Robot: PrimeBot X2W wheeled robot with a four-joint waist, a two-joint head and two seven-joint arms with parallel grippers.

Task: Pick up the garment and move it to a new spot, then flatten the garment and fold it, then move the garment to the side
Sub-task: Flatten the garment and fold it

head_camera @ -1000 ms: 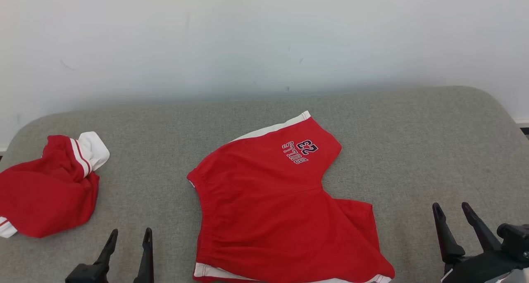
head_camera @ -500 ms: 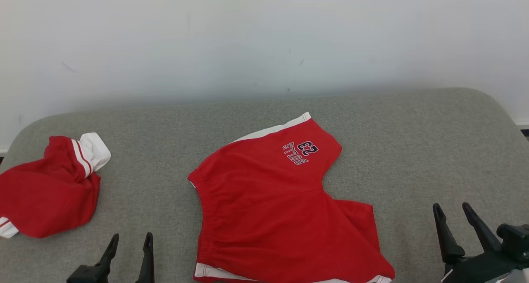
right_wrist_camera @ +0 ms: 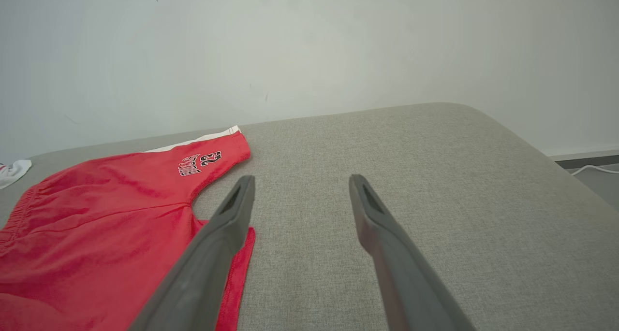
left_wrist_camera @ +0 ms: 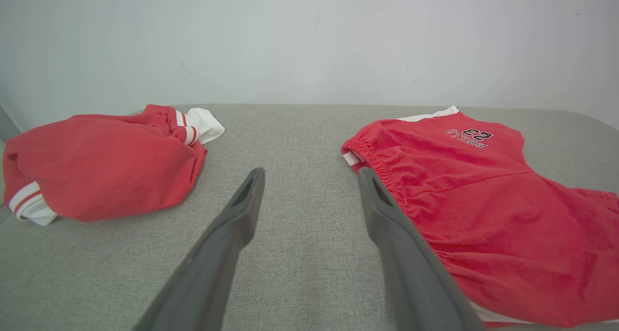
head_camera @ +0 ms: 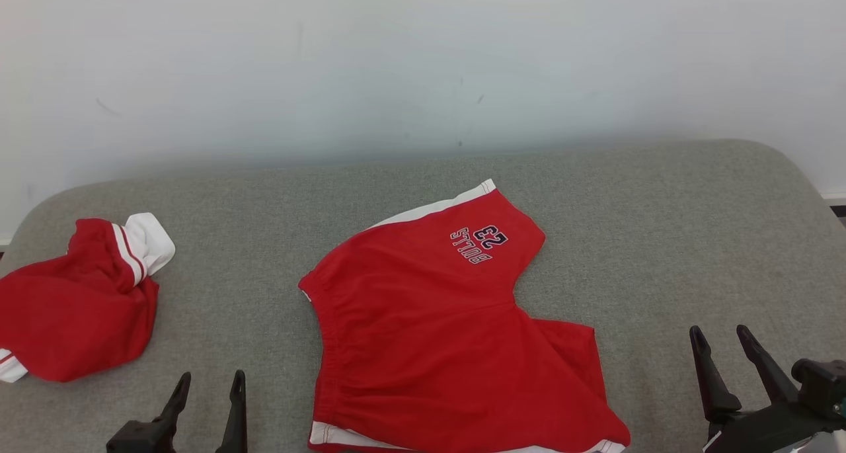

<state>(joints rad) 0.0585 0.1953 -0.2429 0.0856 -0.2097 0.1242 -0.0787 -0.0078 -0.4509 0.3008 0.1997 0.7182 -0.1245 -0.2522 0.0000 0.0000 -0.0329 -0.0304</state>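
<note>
Red jersey shorts with white trim (head_camera: 436, 334) lie on a nubby grey upholstered surface (head_camera: 661, 228); left gripper (head_camera: 211, 376) and right gripper (head_camera: 719, 330) hold tapered fingers apart, empty.

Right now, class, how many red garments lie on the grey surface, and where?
2. The red shorts lie spread at the middle; the crumpled red garment sits at the robot's left edge. Another could hide beneath either.

Red shorts (head_camera: 436, 347): near hem cut off by head view's bottom edge. Crumpled red garment (head_camera: 73, 314), at left edge of grey pad (head_camera: 661, 241), clipped by same view's left edge.
</note>
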